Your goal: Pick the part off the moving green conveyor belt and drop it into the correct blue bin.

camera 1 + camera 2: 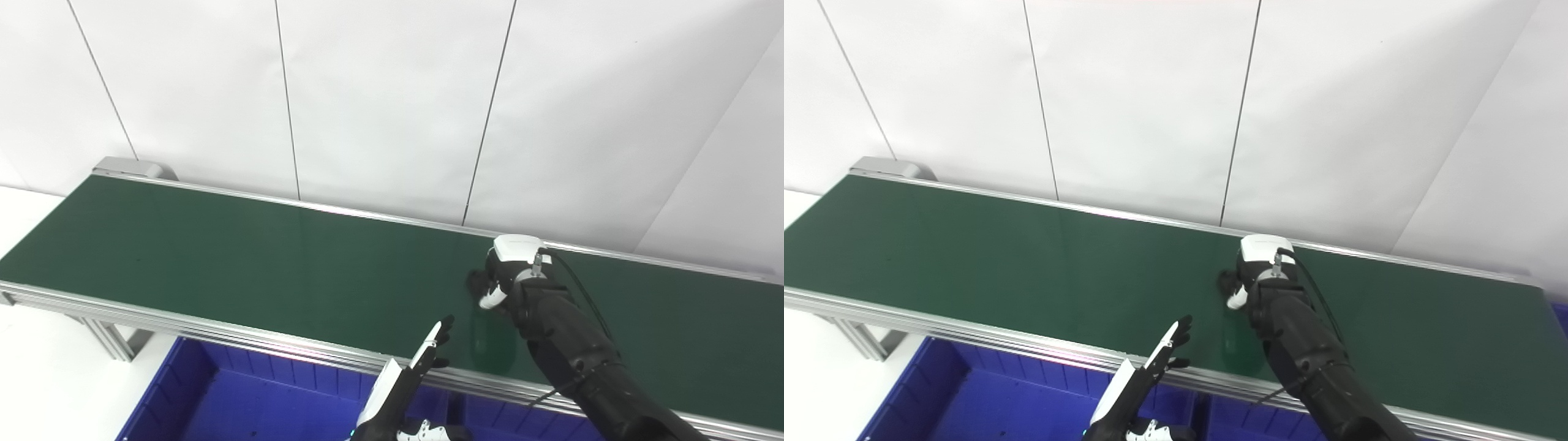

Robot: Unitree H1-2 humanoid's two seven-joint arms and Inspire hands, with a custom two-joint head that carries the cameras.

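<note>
Nearest me, a blue bin is sitting below the conveyor's near rail. The left hand is hanging over that rail with its fingers straight and apart, holding nothing. Farther out, the right hand is reaching over the middle of the green conveyor belt, its fingers curling down toward the belt surface. I cannot tell whether they are clamping anything; the part is not showing anywhere on the belt, so its look stays hidden. Behind, white wall panels are standing.
</note>
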